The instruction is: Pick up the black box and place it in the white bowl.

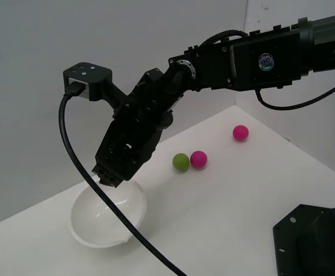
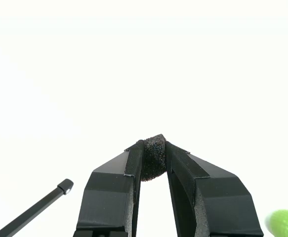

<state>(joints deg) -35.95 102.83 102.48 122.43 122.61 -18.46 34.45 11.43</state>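
Arm: the black arm reaches in from the exterior view's right and slopes down toward the exterior view's left, ending in the gripper (image 1: 108,177) right above the white bowl (image 1: 87,221).

Fingers: the wrist view shows the two black fingers (image 2: 129,170) drawn in toward each other, clamped on the black box (image 2: 154,155) — the box sits wedged between their tips, both pads touching it.

Black box: a small dark piece with a rough, foam-like face, held off the surface between the fingertips. In the exterior view it cannot be made out against the black gripper.

White bowl: round and glossy, resting on the white surface (image 1: 224,213) at the exterior view's lower left. The gripper's tip hangs just over its far rim; whether it touches the rim cannot be told. The wrist view is washed out to near white, so the bowl's edge is not readable there.

Cable: a black cable (image 1: 75,172) loops down from the camera mount on the wrist, passes in front of the bowl and runs off the lower edge of the exterior view.

Balls: a green ball (image 1: 180,162) and a pink ball (image 1: 199,158) lie touching, well apart from the bowl — a second pink ball (image 1: 240,133) lies farther back toward the exterior view's right. A bit of green shows at the wrist view's edge.

Base: a large black robot base (image 1: 314,241) stands at the exterior view's lower right.
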